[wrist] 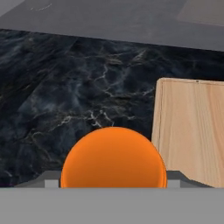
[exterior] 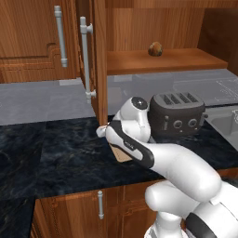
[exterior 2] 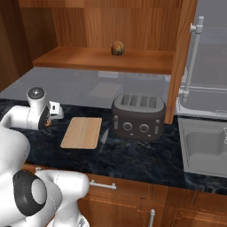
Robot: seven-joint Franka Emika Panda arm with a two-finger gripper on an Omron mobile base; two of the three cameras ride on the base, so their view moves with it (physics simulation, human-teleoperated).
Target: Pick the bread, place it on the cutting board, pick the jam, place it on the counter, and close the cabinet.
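The bread (exterior: 155, 49) (exterior 2: 117, 48), a brown mottled lump, rests on the shelf of the open cabinet (exterior: 98, 60) (exterior 2: 181, 57). Down on the counter (exterior: 56, 153) (exterior 2: 133, 157) (wrist: 65, 87) lies the light wooden cutting board (exterior 2: 82, 132) (wrist: 190, 131), bare on top. My gripper (exterior 2: 56, 111) (wrist: 113, 183) hangs just left of the board, low over the dark stone. It is shut on the jam (wrist: 113, 153), an orange round jar wedged between the finger tips in the hand view. My forearm hides most of the board in the left base view.
A dark toaster (exterior: 178, 113) (exterior 2: 138, 116) stands on the counter right of the board, under the shelf. A steel sink (exterior 2: 205, 146) (exterior: 228, 122) lies further right. The cabinet door's long grey handle (exterior: 86, 60) (exterior 2: 193, 57) juts out over the counter.
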